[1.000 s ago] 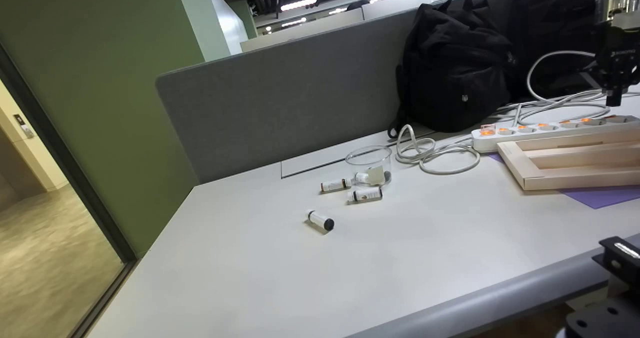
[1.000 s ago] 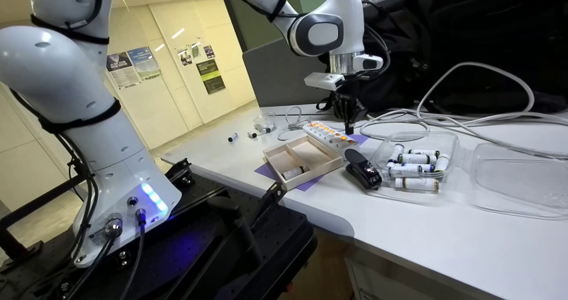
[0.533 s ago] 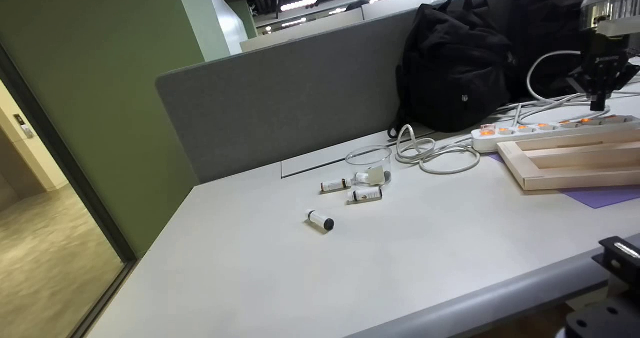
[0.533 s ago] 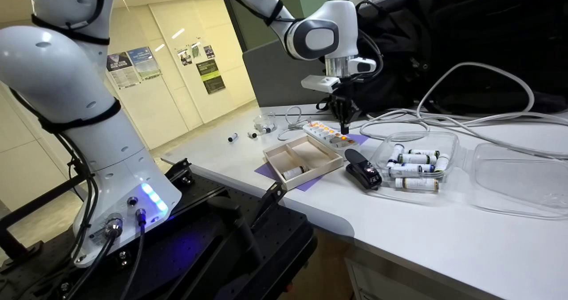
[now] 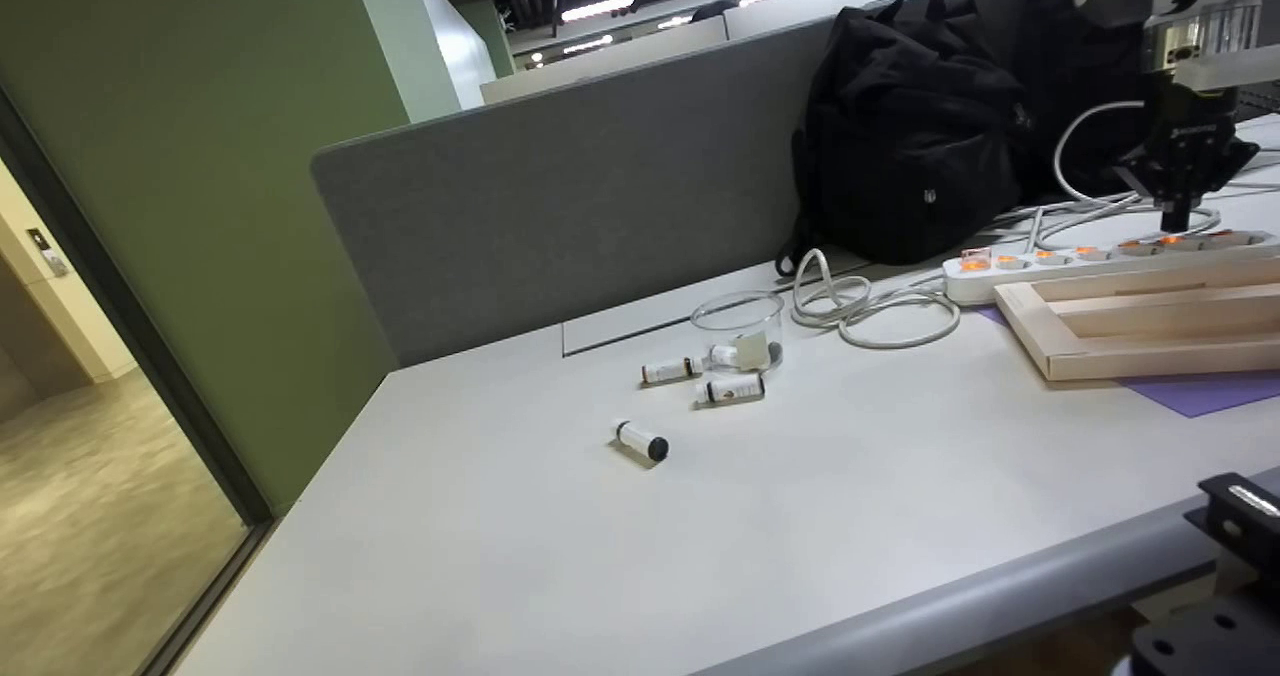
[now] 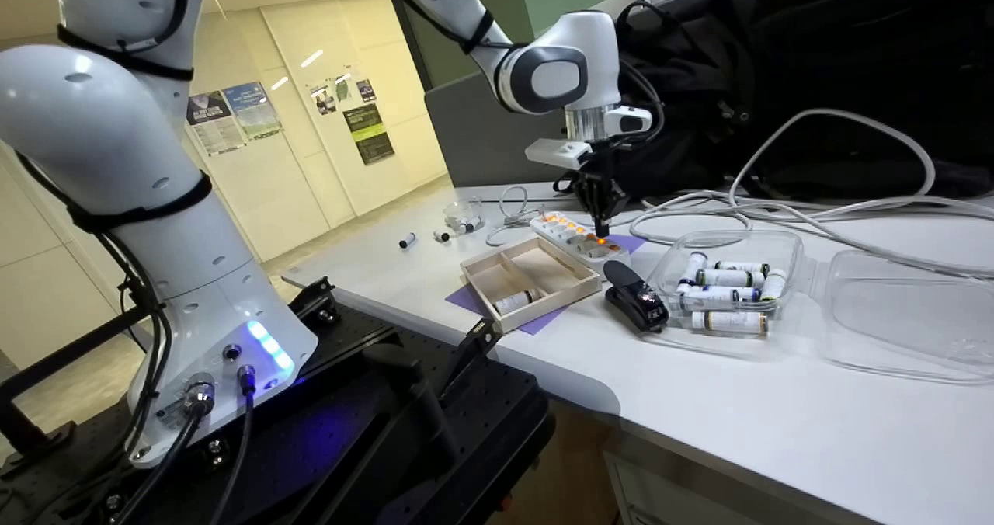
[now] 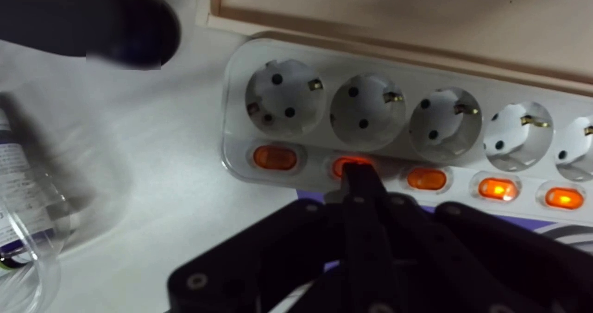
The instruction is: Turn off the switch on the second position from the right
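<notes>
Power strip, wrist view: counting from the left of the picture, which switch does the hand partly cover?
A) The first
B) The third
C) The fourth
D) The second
D: the tip of the hand overlaps the second switch, while the first switch and third switch show uncovered on either side.

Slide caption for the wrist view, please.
Closed fingers partly cover a glowing switch, second from the picture's left, on a white power strip.
</notes>
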